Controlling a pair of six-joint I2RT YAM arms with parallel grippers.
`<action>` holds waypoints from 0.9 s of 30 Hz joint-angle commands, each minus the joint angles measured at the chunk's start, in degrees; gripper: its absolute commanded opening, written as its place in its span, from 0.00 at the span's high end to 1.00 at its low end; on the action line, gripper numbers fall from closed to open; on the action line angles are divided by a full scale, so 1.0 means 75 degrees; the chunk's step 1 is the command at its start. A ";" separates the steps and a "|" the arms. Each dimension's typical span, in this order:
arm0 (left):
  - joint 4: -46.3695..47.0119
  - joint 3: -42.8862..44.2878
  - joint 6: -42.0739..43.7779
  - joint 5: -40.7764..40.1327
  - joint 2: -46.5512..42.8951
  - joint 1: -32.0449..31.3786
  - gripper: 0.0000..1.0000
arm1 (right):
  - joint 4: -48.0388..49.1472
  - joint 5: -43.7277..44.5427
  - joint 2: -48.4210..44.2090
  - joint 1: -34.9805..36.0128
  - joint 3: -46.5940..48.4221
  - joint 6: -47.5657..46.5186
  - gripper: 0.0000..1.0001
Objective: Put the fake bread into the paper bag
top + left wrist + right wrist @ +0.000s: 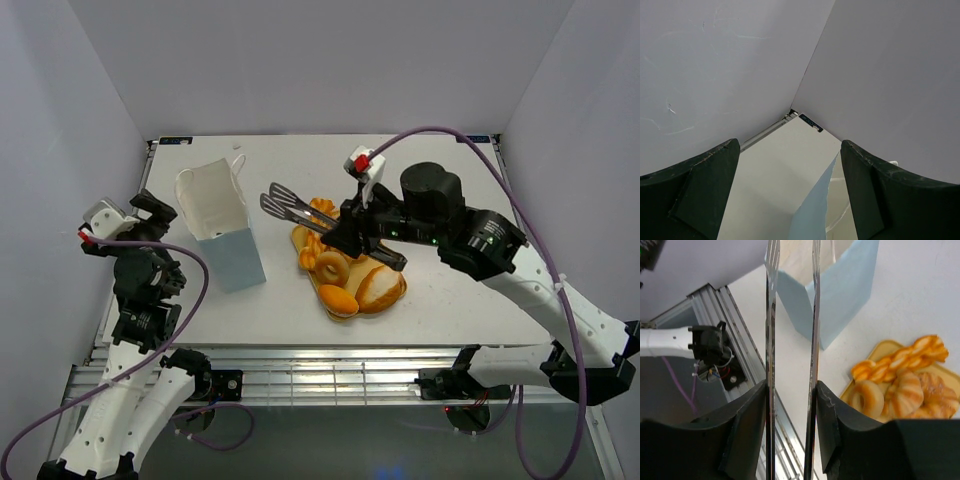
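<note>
Right wrist view: my right tool [790, 390] clenches metal tongs [771, 315], fake bread [905, 390] to its right; left tool [789, 145] released.

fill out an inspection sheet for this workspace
surface: flat white tabletop, matte
job's things: boxy white and pale-blue paper bag upright, mouth open; glossy golden toy pastries on flat yellow tray beside it
clutter: nothing seen
grippers: left gripper open, empty; right gripper, fingers shut on long metal tongs, tips empty
cables: purple cables looping from both arms
surroundings: plain white walls on three sides
</note>
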 commanded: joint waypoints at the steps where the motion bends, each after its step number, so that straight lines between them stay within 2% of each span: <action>1: -0.0164 0.0084 -0.0122 0.0259 0.0089 -0.0028 0.08 | 0.0418 0.0401 -0.0794 -0.0027 -0.1220 0.0282 0.53; 7: -0.0492 0.0237 -0.0392 0.0447 0.0312 -0.0028 0.08 | 0.0395 0.1058 -0.1944 -0.0027 -0.2817 0.0598 0.53; 12: -0.0562 0.0248 -0.0439 0.0552 0.0394 -0.0017 0.08 | 0.0219 0.1539 -0.2367 -0.0027 -0.3859 0.0809 0.53; 27: -0.0726 0.0330 -0.0591 0.0775 0.0546 -0.0017 0.09 | -0.0554 0.1879 -0.2778 -0.0027 -0.4963 0.0938 0.49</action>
